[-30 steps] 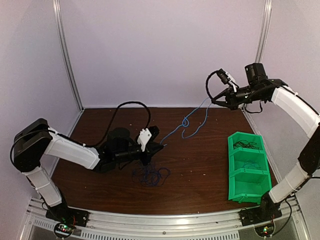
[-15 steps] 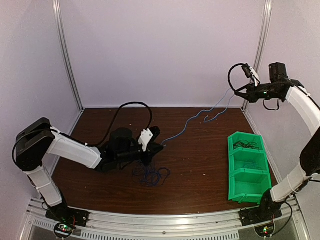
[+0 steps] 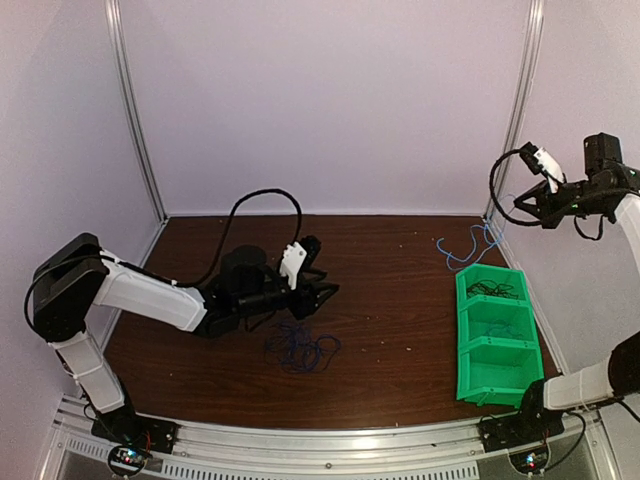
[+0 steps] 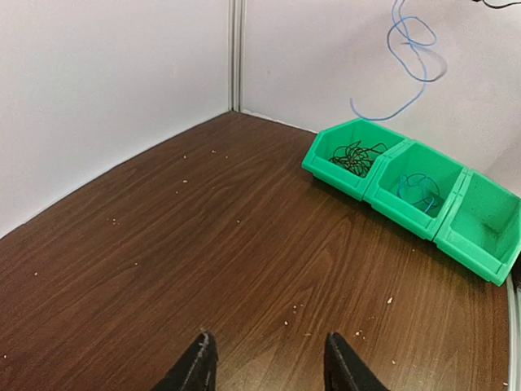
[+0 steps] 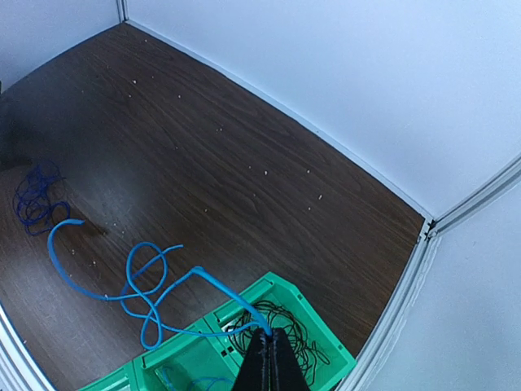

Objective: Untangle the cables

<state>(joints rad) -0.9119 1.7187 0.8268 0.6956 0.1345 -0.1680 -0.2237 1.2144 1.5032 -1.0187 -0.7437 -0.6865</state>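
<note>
Dark wood table (image 3: 400, 320), pale walls (image 3: 330, 100). The left gripper (image 4: 267, 362) sits low beside a blue tangle (image 3: 300, 350), fingers apart and empty. The right gripper (image 5: 271, 358), high over the green bin (image 3: 463, 340), is clamped on a dangling blue cable (image 5: 213, 282). Black wires (image 4: 356, 155) lie in the bin's far compartment.

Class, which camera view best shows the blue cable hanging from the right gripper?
The right wrist view: the blue cable runs from the shut right gripper through its loops to the free end. The top external view shows only faint loops; the left wrist view cuts off its top.
</note>
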